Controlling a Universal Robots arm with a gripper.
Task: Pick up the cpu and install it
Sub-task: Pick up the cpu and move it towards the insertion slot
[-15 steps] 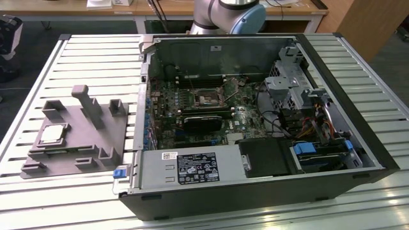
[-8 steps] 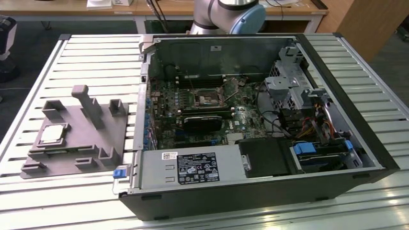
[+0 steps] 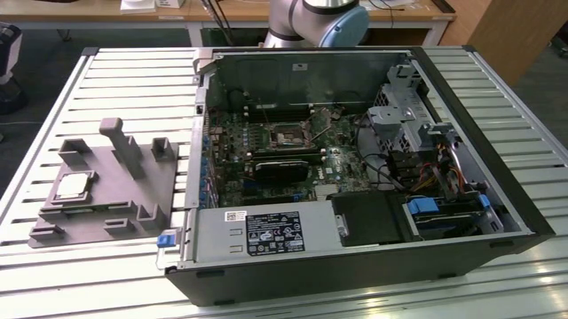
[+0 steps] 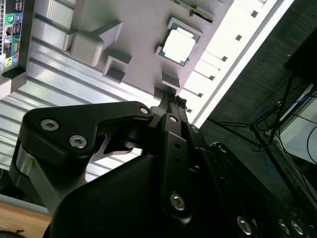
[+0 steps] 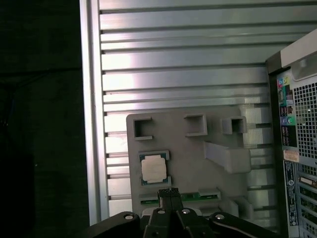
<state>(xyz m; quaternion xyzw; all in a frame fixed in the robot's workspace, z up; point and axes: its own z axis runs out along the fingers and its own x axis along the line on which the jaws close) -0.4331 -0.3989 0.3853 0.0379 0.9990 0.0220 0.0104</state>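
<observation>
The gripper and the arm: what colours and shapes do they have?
The gripper is matte black: broad flat link plates with round silver screw heads, narrowing to slim fingers. In the exterior view, the arm is a silver-grey rounded joint with a light blue cap.

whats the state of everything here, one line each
computer case: on its side, side panel off
grey tray: on the slatted table, beside the computer case
cpu: flat in a recess of the grey tray, not gripped
gripper: shut, empty, high above the table
</observation>
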